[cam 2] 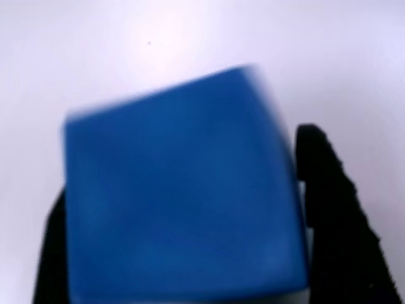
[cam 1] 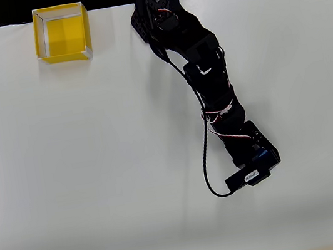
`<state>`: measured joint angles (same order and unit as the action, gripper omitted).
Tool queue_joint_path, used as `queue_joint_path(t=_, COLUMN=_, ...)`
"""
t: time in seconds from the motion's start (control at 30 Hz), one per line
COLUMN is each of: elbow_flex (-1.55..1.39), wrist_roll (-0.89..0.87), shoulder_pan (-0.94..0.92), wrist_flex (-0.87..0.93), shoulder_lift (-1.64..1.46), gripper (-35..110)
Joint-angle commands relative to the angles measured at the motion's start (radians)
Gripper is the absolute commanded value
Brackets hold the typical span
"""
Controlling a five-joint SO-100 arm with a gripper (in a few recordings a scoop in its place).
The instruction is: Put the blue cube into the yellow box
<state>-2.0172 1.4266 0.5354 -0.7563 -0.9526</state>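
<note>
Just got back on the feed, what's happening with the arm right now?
The black arm reaches out over the white table, and its hand has the blue cube between its fingers, one on each side. The wrist view is blurred, so the grip looks closed on the cube but lift-off can't be judged. In the overhead view a sliver of blue shows under the wrist. The yellow box sits empty near the table's far left corner, well away from the hand.

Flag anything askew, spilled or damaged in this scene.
Only the blue cube stands out: in the wrist view it sits rotated between the gripper fingers, its edges slanted rather than square to them. The yellow box stands upright and undamaged near the table's far edge.
</note>
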Motion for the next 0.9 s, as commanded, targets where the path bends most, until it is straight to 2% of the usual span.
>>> queue_joint_path(t=0.0, elbow_flex=0.071, wrist_roll=0.021, shoulder_pan=0.025, wrist_flex=-0.04, shoulder_lift=-0.057, gripper=15)
queue_joint_path(t=0.23, elbow_flex=0.072, wrist_roll=0.063, shoulder_pan=0.0, wrist_flex=-0.029, shoulder_lift=-0.067, gripper=10)
queue_joint_path(t=0.47, elbow_flex=0.132, wrist_roll=0.103, shoulder_pan=-0.094, wrist_flex=0.081, shoulder_lift=-0.187, gripper=9)
queue_joint_path(t=0.87, elbow_flex=0.371, wrist_roll=0.098, shoulder_pan=-0.394, wrist_flex=0.456, shoulder_lift=-0.4, gripper=9)
